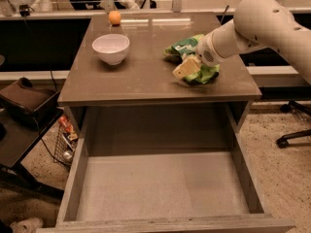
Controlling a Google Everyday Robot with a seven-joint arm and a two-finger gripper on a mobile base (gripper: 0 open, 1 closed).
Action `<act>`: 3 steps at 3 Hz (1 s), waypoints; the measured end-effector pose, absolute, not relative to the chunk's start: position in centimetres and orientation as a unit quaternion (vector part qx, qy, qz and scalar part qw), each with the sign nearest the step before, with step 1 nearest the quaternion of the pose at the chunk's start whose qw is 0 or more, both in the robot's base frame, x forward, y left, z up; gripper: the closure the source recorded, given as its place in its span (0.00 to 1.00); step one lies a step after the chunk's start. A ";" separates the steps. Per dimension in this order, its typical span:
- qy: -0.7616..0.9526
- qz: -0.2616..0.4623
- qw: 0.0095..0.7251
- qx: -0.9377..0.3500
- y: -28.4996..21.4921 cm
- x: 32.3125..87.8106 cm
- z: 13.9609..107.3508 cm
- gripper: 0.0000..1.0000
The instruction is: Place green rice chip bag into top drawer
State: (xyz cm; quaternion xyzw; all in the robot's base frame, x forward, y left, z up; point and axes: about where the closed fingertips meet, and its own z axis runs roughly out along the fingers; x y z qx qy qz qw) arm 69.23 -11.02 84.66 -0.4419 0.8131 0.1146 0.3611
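Where the gripper (pixel 187 68) sat, camera view: on the green rice chip bag (pixel 183 47), right side of the cabinet top (pixel 141 74); its grip could not be told.
Top drawer (pixel 160 188): pulled open below.
Risk: crumpled foil might slip free, dropping short of the drawer.

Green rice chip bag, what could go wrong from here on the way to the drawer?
The claw sits at the green rice chip bag near the table's front right; crumpled foil could slip from a grip. A sideways nudge could drop it past the top drawer's right wall onto the floor.
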 end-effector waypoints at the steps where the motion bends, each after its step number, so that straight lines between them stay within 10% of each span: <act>1: 0.813 0.116 0.360 -0.443 -10.8 69.2 84.5 0.62; 3: 0.813 0.116 0.359 -0.444 -10.7 69.2 84.5 1.00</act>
